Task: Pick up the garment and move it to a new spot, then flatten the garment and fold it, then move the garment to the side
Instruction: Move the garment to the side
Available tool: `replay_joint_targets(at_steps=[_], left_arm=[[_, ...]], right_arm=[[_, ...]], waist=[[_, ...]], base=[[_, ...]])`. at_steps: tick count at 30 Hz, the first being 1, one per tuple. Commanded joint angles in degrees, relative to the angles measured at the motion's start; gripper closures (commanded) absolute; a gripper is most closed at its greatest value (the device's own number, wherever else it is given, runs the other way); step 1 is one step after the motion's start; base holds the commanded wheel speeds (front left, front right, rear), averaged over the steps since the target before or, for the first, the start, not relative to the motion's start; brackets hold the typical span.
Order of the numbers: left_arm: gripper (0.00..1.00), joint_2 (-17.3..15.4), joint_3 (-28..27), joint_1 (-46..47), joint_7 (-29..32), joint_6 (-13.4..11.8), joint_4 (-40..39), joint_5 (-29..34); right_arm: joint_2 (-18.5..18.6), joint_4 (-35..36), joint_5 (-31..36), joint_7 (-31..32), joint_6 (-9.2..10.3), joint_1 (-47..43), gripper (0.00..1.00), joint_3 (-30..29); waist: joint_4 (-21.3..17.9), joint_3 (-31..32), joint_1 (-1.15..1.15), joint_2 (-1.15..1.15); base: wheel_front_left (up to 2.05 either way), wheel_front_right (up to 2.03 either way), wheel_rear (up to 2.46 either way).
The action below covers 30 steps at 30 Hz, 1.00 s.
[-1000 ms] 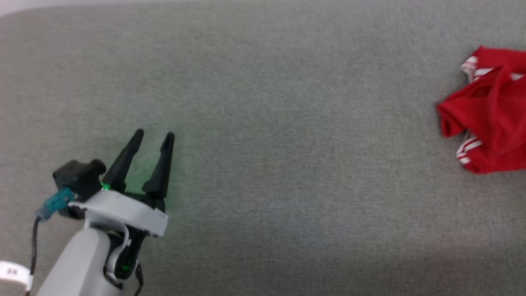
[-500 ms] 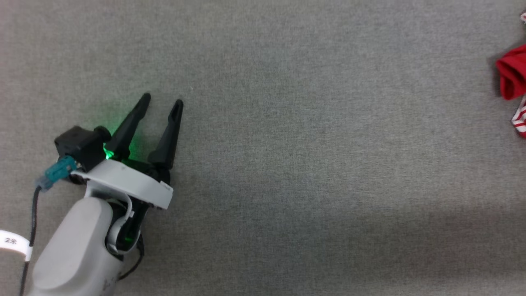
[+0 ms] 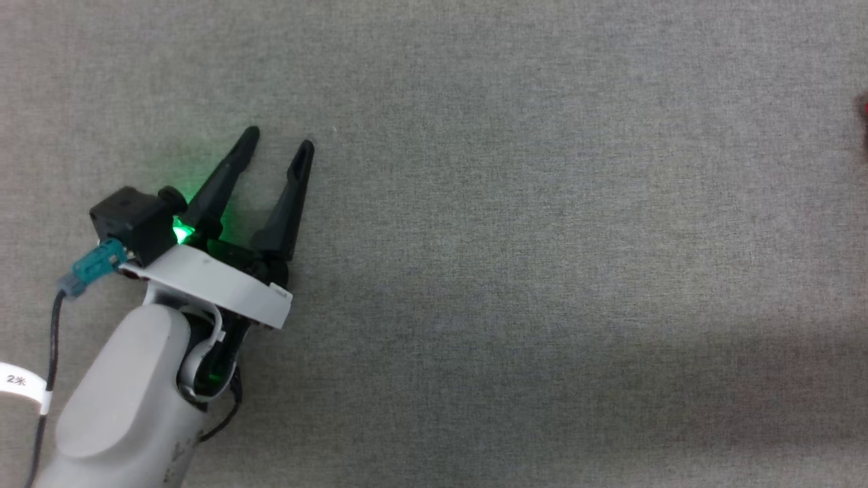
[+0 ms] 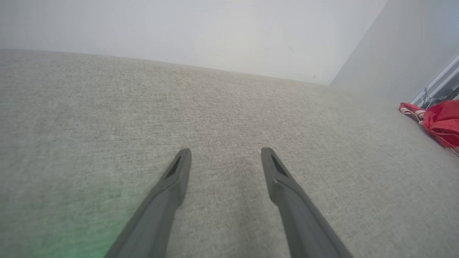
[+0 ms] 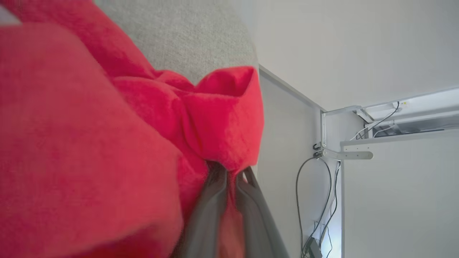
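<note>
Compared with a second ago, the head camera has swung. The garment (image 4: 443,122), then a crumpled heap at that view's right, is now a red sliver at its edge, and the left gripper (image 3: 279,137) sits higher in frame. Left gripper: fingers spread wide, empty, over the bare grey table (image 3: 542,237), well apart from the garment. Right gripper (image 5: 231,173): pinched narrow on a bunch of the red cloth at the table's right end; folds hide its tips. Beyond the edge are a pale wall (image 5: 358,43) and cables (image 5: 315,200).

"2米" on white cable tag (image 3: 16,381)
</note>
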<state>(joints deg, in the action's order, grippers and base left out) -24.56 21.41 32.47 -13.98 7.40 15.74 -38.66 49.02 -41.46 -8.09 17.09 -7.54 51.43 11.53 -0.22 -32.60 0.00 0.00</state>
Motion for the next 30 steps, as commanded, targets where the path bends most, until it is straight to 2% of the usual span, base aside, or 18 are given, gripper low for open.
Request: replay_joint_targets(at_steps=[1, 7, 8, 9, 10, 19, 25, 30], left_arm=[[0.0, -0.59, 0.03, -1.06, 0.18, -0.06, 1.96, -0.25], [0.0, -0.62, 0.37, -1.04, -0.13, -0.03, 2.31, -0.68], [0.0, -0.61, 0.36, -1.11, -0.21, -0.03, 2.38, -0.72], [0.0, -0.63, 0.33, -1.2, -0.28, -0.03, 2.46, -0.79], [0.0, -0.7, 0.23, -1.31, -0.36, -0.03, 2.48, -0.84], [0.0, -1.16, -0.83, -3.99, -0.74, -0.36, 2.85, -1.35], [0.0, -2.0, -1.99, -7.77, -0.92, -1.24, 2.23, -2.19], [0.0, -3.06, -3.43, -11.95, -1.0, -2.46, 0.84, -3.1]], right_arm=[[-1.27, -1.08, 0.61, -0.56, 0.12, 0.76, 1.0, -1.16], [-3.19, -4.93, 2.63, -1.12, 0.12, 1.93, 1.0, -4.38], [-3.63, -5.65, 3.6, -1.36, 0.12, 2.01, 0.79, -5.06], [-4.24, -6.18, 4.43, -1.56, 0.12, 2.04, 0.2, -5.22], [-4.53, -6.73, 4.73, -2.29, 0.12, 2.42, 0.0, -6.37], [-8.49, -11.72, 7.88, -6.29, 0.12, 3.41, 0.0, -10.77], [-12.49, -13.34, 6.15, -11.38, 0.12, 2.4, 0.0, -12.35], [-16.2, -14.36, 2.83, -15.95, 0.12, 0.28, 0.0, -11.17]], waist=[[0.21, 0.36, 0.0, 0.0], [0.41, 1.54, 0.0, 0.0], [0.41, 1.87, 0.0, 0.0], [0.4, 2.17, 0.0, 0.0], [0.33, 2.49, 0.0, 0.0], [-0.12, 8.17, 0.0, 0.0], [-0.26, 13.32, 0.0, 0.0], [-0.31, 17.79, 0.0, 0.0]], base=[[0.0, 0.0, 0.0], [0.0, 0.0, 0.0], [0.0, 0.0, 0.0], [0.0, 0.0, 0.0], [0.0, 0.0, 0.0], [0.0, 0.0, 0.0], [0.0, 0.0, 0.0], [0.0, 0.0, 0.0]])
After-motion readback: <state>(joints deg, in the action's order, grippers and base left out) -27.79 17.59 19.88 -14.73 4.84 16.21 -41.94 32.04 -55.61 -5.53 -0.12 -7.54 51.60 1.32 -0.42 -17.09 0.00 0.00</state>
